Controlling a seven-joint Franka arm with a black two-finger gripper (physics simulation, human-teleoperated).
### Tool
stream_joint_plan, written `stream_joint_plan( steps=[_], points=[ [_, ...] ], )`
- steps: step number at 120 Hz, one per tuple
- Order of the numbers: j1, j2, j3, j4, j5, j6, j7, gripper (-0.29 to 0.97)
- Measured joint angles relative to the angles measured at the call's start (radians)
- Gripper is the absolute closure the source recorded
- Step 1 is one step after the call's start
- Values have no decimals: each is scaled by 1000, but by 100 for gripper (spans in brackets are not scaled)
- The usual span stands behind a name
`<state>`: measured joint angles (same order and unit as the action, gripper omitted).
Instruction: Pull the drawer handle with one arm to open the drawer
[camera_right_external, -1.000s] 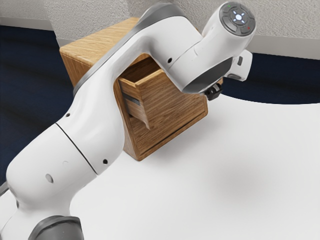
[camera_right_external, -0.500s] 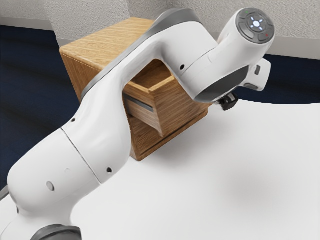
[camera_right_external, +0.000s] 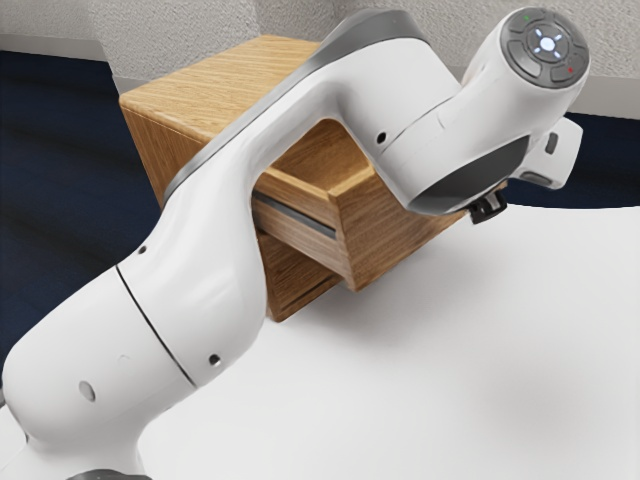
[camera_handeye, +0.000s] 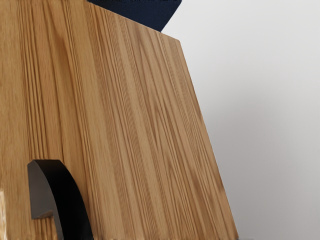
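A wooden cabinet stands at the back of the white table. Its upper drawer is pulled well out toward the exterior view's right, and its inside shows under my forearm. My gripper is at the drawer's front face, mostly hidden behind my white hand, with a small black part showing. In the wrist view the drawer front is very close, and the dark curved handle sits right by the hand. The lower drawer is flush with the cabinet.
The white table spreads out in front of the cabinet toward the exterior view's right. Dark blue floor lies beyond the table's edge, with a pale wall behind. My own arm crosses over the cabinet.
My hand has moved toward the exterior view's right, and the upper drawer has slid further out of the cabinet with it.
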<state>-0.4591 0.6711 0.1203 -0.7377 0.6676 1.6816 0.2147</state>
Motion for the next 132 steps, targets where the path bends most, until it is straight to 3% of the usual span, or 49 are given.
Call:
stream_joint_plan(
  steps=[69,87,91,101,109,119,132],
  points=[
    [-19,-3,12,-11,33,-5,-3,1],
    [-85,-110,5,-11,49,-28,-4,0],
    [-74,-162,7,-12,9,-54,-4,0],
    [120,-376,23,-113,-207,-165,-12,0],
    [205,-505,25,-197,-320,-253,-27,0],
    [220,-556,26,-220,-393,-346,-43,0],
    [217,-594,49,-228,-433,-423,-58,0]
  ],
)
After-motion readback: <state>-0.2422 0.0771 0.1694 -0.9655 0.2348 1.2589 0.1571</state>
